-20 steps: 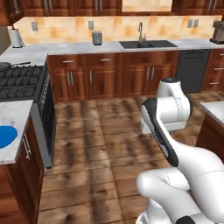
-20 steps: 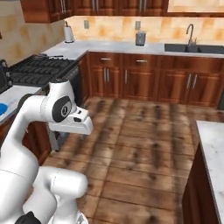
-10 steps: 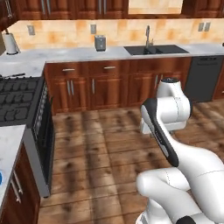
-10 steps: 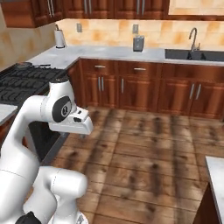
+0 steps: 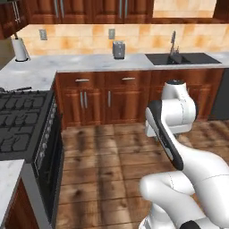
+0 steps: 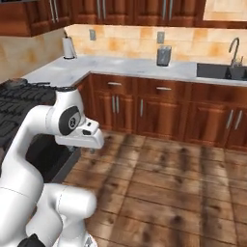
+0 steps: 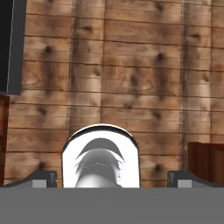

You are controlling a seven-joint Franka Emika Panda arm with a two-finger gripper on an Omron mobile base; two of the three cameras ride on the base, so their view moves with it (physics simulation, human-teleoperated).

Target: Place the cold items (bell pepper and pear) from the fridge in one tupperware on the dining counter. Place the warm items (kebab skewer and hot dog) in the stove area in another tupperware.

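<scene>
With the pincer spread wide and nothing grasped above the wooden floor, the stove at left could be clipped if the arm is carried too near.

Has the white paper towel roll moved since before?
No. The white paper towel roll keeps its spot left of the grey metal canister on the marble counter; the camera moved.

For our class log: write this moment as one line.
gripper: open, empty | below: wood floor | ahead: stove, sink | food: none seen
</scene>
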